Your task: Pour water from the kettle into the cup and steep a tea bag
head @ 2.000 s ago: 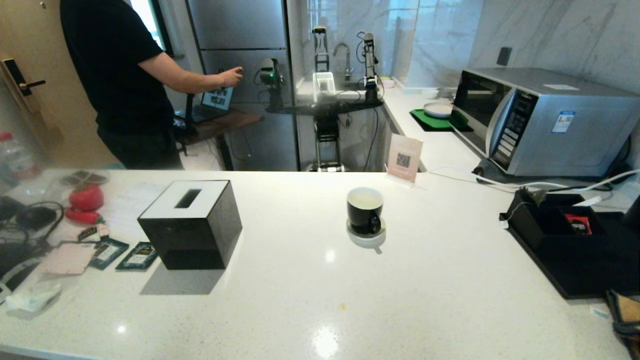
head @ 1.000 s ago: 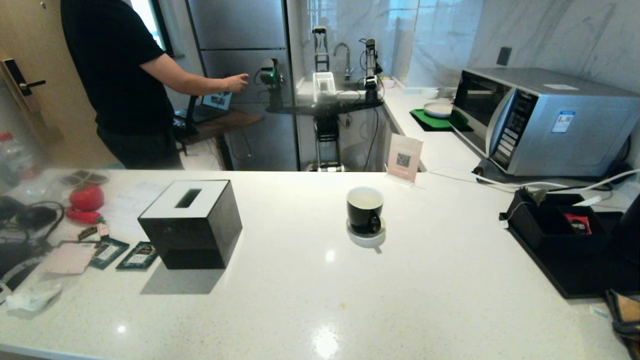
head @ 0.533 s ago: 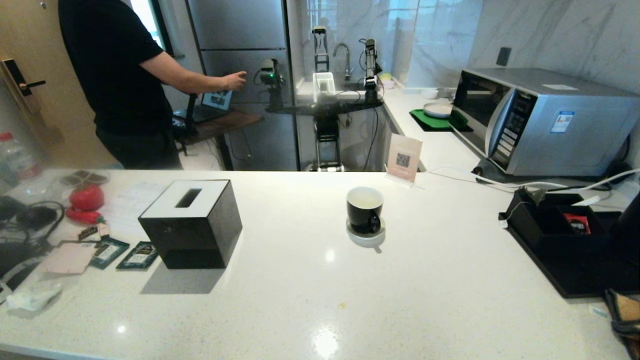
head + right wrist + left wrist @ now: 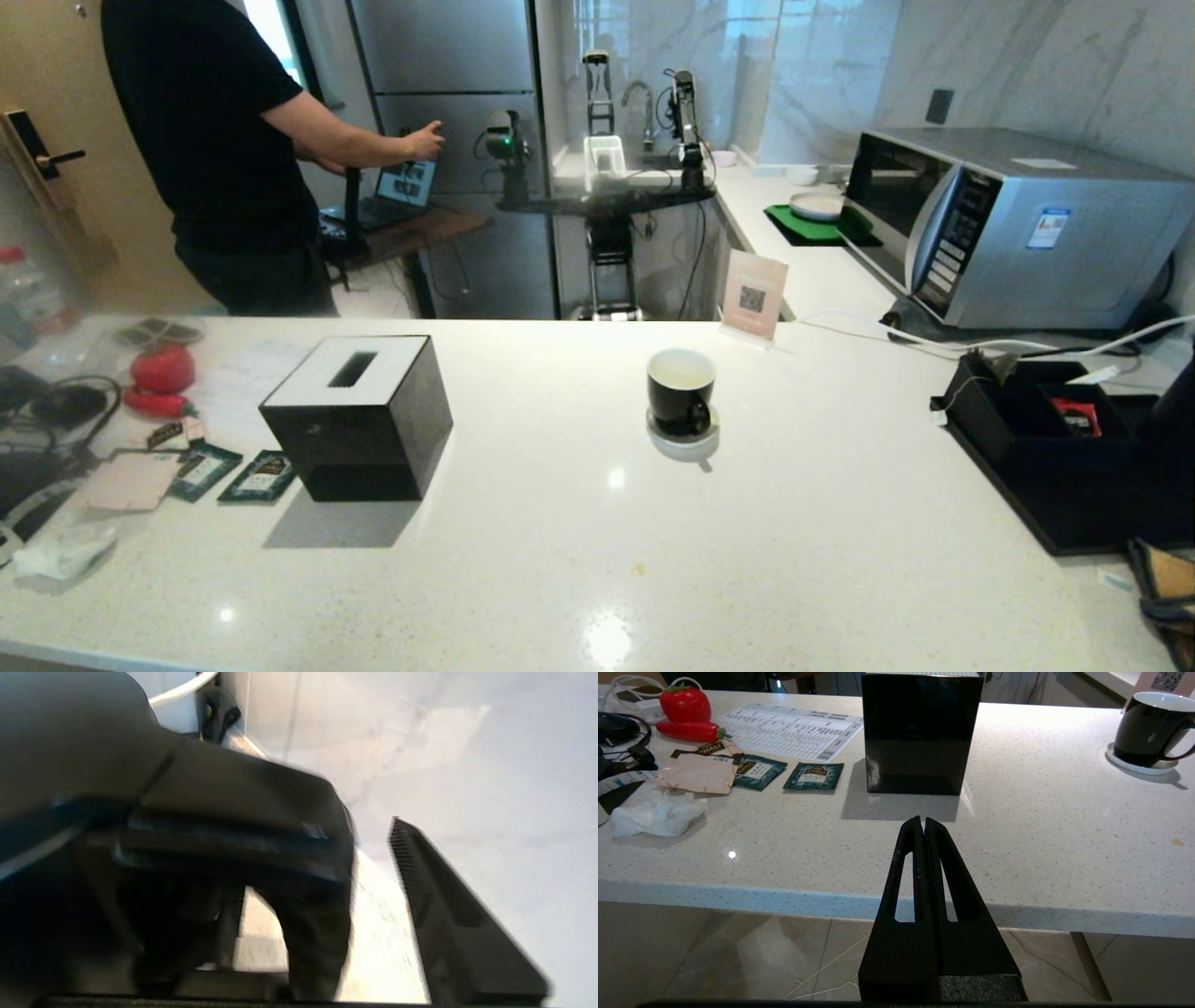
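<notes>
The left pincer (image 4: 923, 823) hangs low in front of the near edge of the white speckled surface (image 4: 1041, 826), its two black fingers pressed together with nothing between them. Straight ahead of its tips stands the black tissue box (image 4: 920, 732), well apart from it. The cup (image 4: 1153, 728), glossy black with a white inside, sits on its small white saucer (image 4: 1139, 763) far off to the pincer's right and beyond, its handle turned toward the near edge. On the other side of the pincer lie two dark teal tea bag packets (image 4: 813, 775), a pinkish paper (image 4: 698, 772), a crumpled white tissue (image 4: 654, 816), a printed sheet (image 4: 794, 730) and a red strawberry-shaped toy (image 4: 686, 703).

In the head view the cup (image 4: 681, 392) stands near the middle of the surface (image 4: 794, 523), the tissue box (image 4: 359, 415) to its left, a black tray (image 4: 1064, 467) at the far right and a microwave (image 4: 1018, 224) behind that. Neither arm shows in this view.

The right pincer (image 4: 373, 858) is spread: one ribbed finger (image 4: 420, 877) stands clear, and the kettle (image 4: 140, 812) fills the space just beside it, its dark handle lying between the fingers. The handle is blurred, and whether the other finger touches it cannot be told. In the head view only a dark sliver of the kettle (image 4: 1178, 411) shows at the right edge, beside the tray. A person in a black shirt (image 4: 215, 140) stands beyond the surface at a laptop.
</notes>
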`<state>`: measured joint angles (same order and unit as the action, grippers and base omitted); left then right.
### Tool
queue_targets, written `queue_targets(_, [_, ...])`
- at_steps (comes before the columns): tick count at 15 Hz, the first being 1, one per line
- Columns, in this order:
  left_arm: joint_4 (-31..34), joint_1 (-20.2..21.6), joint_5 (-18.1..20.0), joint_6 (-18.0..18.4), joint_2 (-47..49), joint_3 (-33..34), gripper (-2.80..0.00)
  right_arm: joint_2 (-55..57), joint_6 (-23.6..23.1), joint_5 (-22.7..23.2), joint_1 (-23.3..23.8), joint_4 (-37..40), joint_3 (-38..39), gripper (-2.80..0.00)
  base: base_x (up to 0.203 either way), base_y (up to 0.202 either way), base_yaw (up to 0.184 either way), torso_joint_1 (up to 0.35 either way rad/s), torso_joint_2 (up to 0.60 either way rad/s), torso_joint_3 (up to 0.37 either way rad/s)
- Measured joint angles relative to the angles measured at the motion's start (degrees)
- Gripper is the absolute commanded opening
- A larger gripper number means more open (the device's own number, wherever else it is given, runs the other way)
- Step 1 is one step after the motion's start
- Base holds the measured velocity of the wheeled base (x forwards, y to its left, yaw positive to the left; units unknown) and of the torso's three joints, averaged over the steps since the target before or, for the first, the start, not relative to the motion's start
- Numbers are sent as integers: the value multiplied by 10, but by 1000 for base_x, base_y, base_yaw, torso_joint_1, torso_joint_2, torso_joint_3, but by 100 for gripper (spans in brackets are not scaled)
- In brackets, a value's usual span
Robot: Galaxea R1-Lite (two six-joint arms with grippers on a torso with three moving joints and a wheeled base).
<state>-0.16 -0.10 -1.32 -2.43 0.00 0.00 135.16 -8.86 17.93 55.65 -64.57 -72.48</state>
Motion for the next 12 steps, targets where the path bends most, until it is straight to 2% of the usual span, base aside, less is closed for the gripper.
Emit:
queue_targets(8, [0, 0, 0, 0, 0, 0, -280, -76, -1, 1, 1, -10, 133, 0, 0, 0, 0, 0, 0, 0])
queue_targets(12, [0, 0, 0, 0, 0, 0, -280, -84, -1, 0, 0, -10, 144, 0, 0, 0, 0, 0, 0, 0])
